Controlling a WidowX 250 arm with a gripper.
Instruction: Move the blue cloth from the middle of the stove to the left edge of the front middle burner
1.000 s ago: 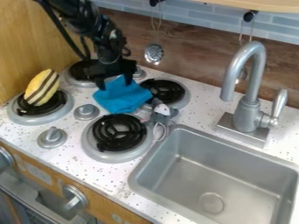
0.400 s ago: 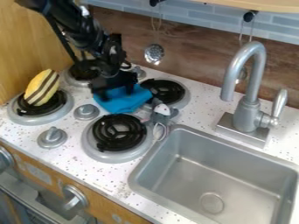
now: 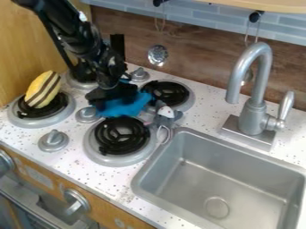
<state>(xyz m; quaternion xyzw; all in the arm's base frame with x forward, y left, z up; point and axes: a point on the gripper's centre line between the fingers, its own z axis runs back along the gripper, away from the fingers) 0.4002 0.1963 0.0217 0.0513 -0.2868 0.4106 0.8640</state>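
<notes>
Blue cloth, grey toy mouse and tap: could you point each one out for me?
Blue cloth [image 3: 128, 109], camera view: the point lies on its uncovered front part.
Grey toy mouse [image 3: 164, 120], camera view: on its body.
Tap [image 3: 254, 118], camera view: on its upright body, under the curved spout.

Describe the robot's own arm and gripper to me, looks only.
The arm is black and partly glossy, built of chunky jointed segments, with a small whitish patch near its upper part. A dark cable runs alongside it. The gripper is black too, dark and blocky; its finer details can't be made out.
</notes>
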